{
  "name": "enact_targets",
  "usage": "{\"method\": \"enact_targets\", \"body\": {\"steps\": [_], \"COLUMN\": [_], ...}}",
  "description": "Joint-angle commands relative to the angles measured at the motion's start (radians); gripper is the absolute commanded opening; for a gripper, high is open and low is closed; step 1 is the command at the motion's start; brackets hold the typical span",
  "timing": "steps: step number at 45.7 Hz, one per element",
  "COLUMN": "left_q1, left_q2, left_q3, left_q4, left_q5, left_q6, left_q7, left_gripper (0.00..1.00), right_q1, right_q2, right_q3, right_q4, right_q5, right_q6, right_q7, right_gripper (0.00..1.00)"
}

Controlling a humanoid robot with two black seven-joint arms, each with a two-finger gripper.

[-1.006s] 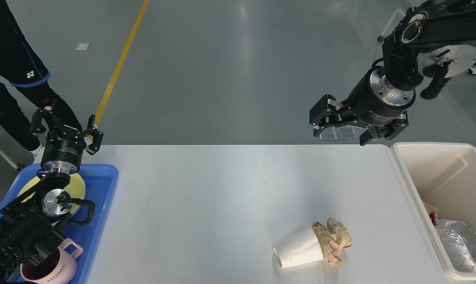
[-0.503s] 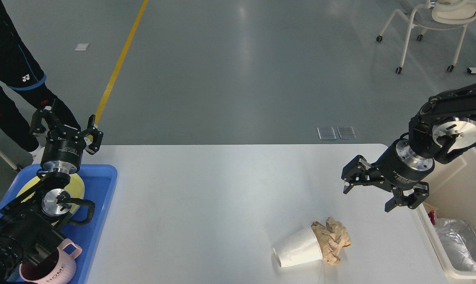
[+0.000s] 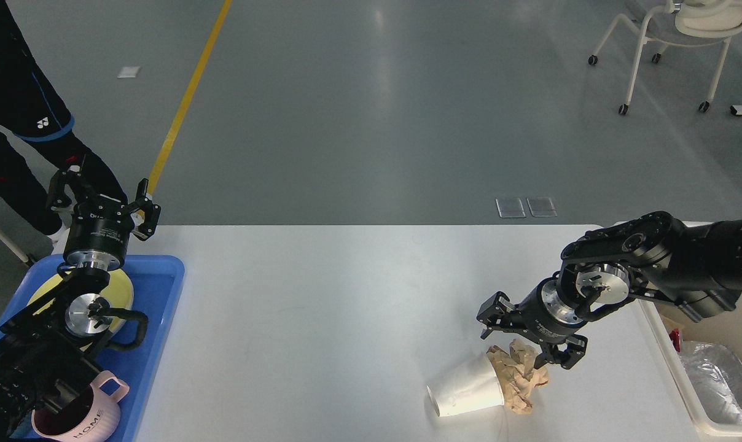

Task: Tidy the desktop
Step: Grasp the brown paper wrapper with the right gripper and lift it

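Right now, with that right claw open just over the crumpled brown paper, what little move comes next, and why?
Probably a short drop, then closing. The right gripper hangs open directly over the crumpled brown paper, which lies against the tipped white paper cup on the desktop. Both look like rubbish for the cream bin alongside.

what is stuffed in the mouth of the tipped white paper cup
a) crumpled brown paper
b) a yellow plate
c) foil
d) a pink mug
a: crumpled brown paper fills the open end of the white paper cup lying on its side on the desktop.
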Motion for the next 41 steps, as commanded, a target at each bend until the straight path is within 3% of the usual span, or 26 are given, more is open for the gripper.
{"method": "enact_targets", "body": {"steps": [1,17,19,27,32,35,41], "left_q1": [0.0,0.0,0.0,0.0,0.0,0.0,0.0], "left_q2": [-0.001,-0.001,-0.001,0.001,0.001,0.001,0.001], "left_q3": [0.0,0.0,0.0,0.0,0.0,0.0,0.0], "left_q4": [0.0,0.001,0.0,0.0,0.0,0.0,0.001], "left_q5": [0.0,0.0,0.0,0.0,0.0,0.0,0.0], "left_q6": [-0.001,0.0,-0.001,-0.001,-0.001,0.0,0.0], "left_q7": [0.0,0.0,0.0,0.0,0.0,0.0,0.0], "left_gripper": [0.97,0.97,0.97,0.97,0.97,0.97,0.97], "right_q1": [-0.05,-0.116,-0.124,-0.17,-0.175,-0.173,-0.17], "right_q2": [0.006,0.002,0.003,0.008,0.009,0.008,0.006], "right_q3": [0.003,0.011,0.025,0.046,0.055,0.059,0.068], "right_q4": [-0.039,-0.081,-0.082,-0.113,-0.114,-0.114,-0.111], "right_q5": [-0.002,0.001,0.001,-0.002,-0.012,-0.013,-0.013], "right_q6": [-0.001,-0.046,-0.047,-0.056,-0.056,-0.053,-0.061], "right_q7": [-0.002,0.0,0.0,0.003,0.001,0.001,-0.002], "right_gripper": [1.0,0.96,0.88,0.35,0.07,0.0,0.0]}}
